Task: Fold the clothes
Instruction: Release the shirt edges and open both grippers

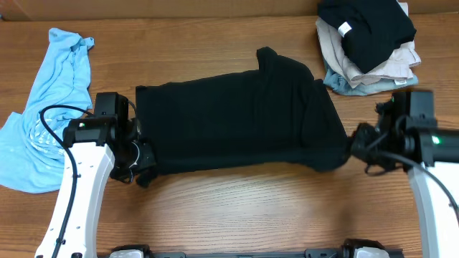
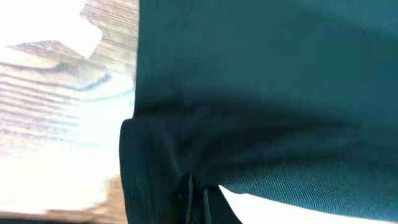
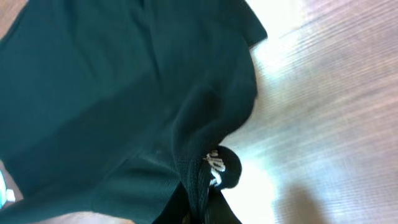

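table (image 1: 251, 208): wood | on it: black shirt (image 1: 229, 122); blue garment (image 1: 57, 79); folded stack (image 1: 369, 50)

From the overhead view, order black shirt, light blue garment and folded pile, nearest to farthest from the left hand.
1. Black shirt: its corner is pinched in the left hand.
2. Light blue garment: beside it, at the left edge.
3. Folded pile: far top right corner.
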`<move>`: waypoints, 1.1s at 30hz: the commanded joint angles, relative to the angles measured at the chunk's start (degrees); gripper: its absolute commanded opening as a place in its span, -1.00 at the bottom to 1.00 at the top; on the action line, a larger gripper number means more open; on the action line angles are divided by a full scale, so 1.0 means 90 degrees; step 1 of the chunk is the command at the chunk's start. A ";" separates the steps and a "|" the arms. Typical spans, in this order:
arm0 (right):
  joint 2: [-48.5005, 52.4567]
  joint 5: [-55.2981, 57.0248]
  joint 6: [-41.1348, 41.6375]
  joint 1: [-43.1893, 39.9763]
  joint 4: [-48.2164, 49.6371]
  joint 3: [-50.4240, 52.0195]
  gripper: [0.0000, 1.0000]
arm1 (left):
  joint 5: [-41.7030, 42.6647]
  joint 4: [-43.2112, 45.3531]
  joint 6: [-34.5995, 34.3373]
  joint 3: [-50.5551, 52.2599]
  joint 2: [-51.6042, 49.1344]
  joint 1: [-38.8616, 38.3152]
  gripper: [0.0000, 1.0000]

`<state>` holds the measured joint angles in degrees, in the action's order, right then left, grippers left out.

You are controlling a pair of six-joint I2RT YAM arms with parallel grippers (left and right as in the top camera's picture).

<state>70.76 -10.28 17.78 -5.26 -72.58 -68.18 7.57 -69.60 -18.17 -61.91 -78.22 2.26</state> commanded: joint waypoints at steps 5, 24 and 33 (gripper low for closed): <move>0.0957 -0.0151 -0.0019 -0.0041 0.0840 -0.0007 -0.92 | -0.0440 0.0930 -0.0466 0.0427 -0.0066 0.0036 -0.92; 0.3128 -0.0345 -0.0277 0.0401 0.3028 -0.0007 -0.92 | -0.0440 0.3973 -0.0464 0.1047 -0.1569 0.0036 -0.92; 0.3648 -0.0240 -0.0187 0.0401 0.3546 -0.0010 -0.89 | -0.0563 0.4658 -0.0461 0.1047 -0.2013 0.0036 -0.78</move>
<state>103.77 -13.08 15.92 -1.74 -41.60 -68.12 4.40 -28.42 -21.23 -52.95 -95.70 2.26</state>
